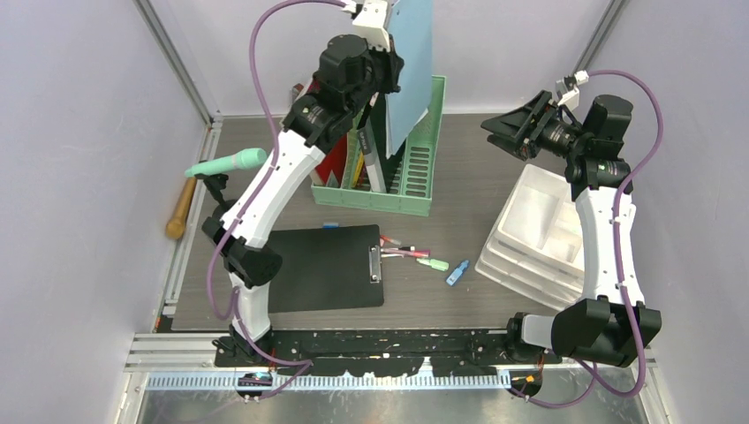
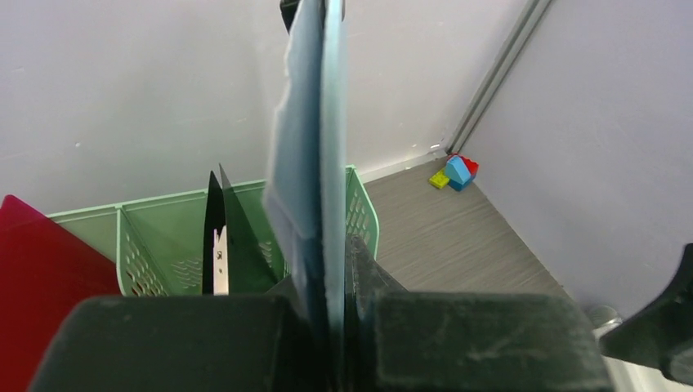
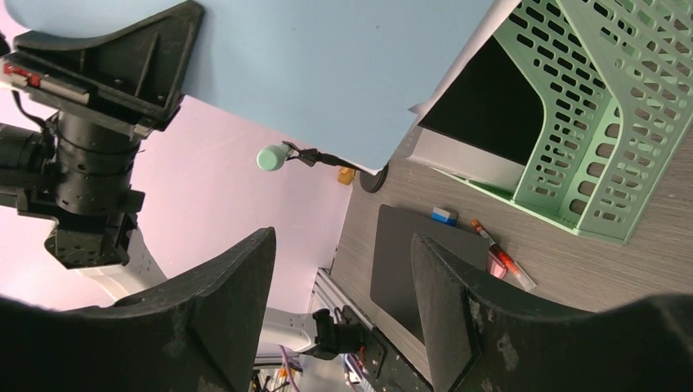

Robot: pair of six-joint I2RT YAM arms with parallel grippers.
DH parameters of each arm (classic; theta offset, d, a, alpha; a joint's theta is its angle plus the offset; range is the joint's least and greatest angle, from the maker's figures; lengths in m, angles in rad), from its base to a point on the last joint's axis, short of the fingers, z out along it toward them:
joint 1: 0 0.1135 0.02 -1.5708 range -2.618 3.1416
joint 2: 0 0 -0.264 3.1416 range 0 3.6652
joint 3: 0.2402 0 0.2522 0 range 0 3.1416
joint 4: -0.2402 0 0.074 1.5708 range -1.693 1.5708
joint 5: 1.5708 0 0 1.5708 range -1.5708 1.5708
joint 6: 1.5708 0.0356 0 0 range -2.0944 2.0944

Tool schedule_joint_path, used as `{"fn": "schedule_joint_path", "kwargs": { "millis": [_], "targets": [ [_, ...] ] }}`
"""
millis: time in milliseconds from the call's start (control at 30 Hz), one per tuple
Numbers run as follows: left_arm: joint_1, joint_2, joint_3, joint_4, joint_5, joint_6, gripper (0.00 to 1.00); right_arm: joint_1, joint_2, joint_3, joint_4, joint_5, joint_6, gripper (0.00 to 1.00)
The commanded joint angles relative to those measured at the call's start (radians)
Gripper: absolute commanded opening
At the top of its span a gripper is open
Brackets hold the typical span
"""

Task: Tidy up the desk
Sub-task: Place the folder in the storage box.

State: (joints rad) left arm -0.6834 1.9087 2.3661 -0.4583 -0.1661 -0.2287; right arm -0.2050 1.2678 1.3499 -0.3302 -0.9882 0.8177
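My left gripper [image 1: 386,37] is raised high at the back and shut on a light blue folder [image 1: 412,62], which hangs upright over the mint-green file rack [image 1: 415,181]. In the left wrist view the folder [image 2: 317,147] runs edge-on between the shut fingers [image 2: 458,343], with the rack's slots [image 2: 163,237] below. My right gripper [image 1: 510,132] is held up at the right, open and empty, pointing left towards the folder [image 3: 327,73]; its fingers [image 3: 458,302] stand wide apart. The grey-brown desk [image 1: 477,181] lies underneath.
A black clipboard [image 1: 327,265], red pens [image 1: 402,252], a green highlighter [image 1: 433,263] and a small blue item [image 1: 457,272] lie on the desk. White stacked drawers [image 1: 539,230] stand at the right. The rack holds a red folder [image 2: 41,261]. Toy blocks [image 2: 456,171] sit in the far corner.
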Motion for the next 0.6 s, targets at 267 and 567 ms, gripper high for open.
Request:
{"fn": "schedule_joint_path", "kwargs": {
  "millis": [267, 567],
  "targets": [
    [-0.050, 0.053, -0.060, 0.260, -0.132, 0.028, 0.00, -0.006, -0.029, -0.019, 0.057, -0.016, 0.013, 0.68],
    [-0.068, -0.006, -0.393, 0.508, -0.159, 0.127, 0.00, -0.006, -0.030, -0.035, 0.071, -0.019, 0.019, 0.68]
  ]
}}
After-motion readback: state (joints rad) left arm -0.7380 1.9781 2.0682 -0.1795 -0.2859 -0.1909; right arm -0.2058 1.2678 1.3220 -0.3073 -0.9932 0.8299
